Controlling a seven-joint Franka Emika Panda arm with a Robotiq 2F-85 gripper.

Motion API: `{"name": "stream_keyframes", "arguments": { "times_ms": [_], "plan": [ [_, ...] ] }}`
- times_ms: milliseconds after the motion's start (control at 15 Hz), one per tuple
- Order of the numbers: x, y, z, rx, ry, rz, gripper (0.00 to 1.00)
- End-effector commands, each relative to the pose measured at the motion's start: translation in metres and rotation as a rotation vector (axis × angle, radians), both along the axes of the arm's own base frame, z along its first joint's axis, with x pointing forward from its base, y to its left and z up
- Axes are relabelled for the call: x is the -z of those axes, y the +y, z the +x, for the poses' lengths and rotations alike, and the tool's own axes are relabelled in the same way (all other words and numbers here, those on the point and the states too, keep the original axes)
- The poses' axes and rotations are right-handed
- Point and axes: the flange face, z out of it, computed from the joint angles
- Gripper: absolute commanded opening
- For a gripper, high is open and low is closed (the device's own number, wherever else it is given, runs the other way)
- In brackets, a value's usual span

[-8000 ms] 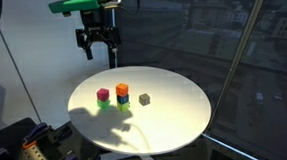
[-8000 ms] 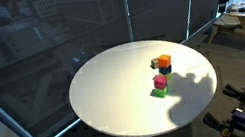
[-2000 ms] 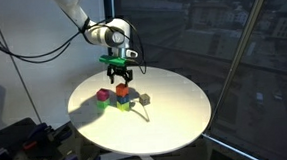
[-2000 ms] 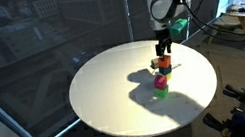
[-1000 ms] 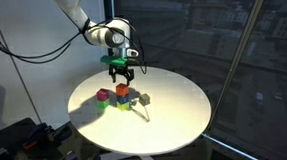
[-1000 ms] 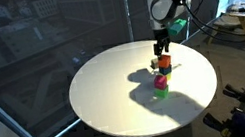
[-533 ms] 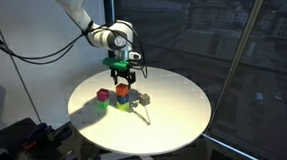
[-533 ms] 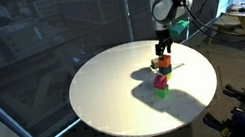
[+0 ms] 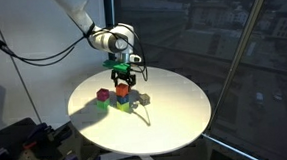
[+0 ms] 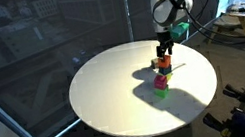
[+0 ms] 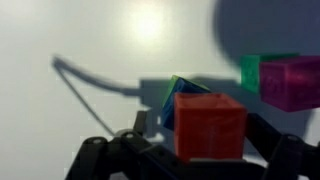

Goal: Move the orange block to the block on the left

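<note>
Over the last few seconds I have brought the gripper (image 9: 125, 82) down from high above the round white table (image 9: 176, 118), and in the last second it has only edged a little lower. It now hangs right over the small orange-red cube (image 9: 123, 91). As I judge it, the approach is nearly done and the grasp is the step in hand; nothing of the carry has begun.

The orange-red cube sits on top of a blue cube (image 10: 164, 70), near the middle of the table. Just beside it stands its target, the small magenta-pink cube (image 9: 102, 94), which rests on a green block (image 10: 160, 90).

In the wrist view the orange-red cube (image 11: 210, 125) fills the space between the dark fingers (image 11: 100, 160), with the magenta-pink cube (image 11: 290, 82) off to one side. The fingers are spread as wide as they go and hold nothing. They straddle the orange-red cube, but I cannot tell whether either pad touches it yet. I would want to be a touch lower before closing, so I do not knock the stack
</note>
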Motion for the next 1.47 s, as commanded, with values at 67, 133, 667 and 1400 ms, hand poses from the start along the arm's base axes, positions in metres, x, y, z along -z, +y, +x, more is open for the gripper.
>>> {"name": "stream_keyframes", "arguments": {
  "times_ms": [67,133,667,1400],
  "plan": [
    [0.005,0.004,0.009,0.014,0.005,-0.005,0.75],
    [0.007,0.004,0.009,0.013,0.008,-0.005,0.73],
    [0.004,0.004,0.012,0.009,0.029,-0.004,0.24],
    [-0.038,0.014,0.014,-0.019,0.023,-0.011,0.21]
  ]
}}
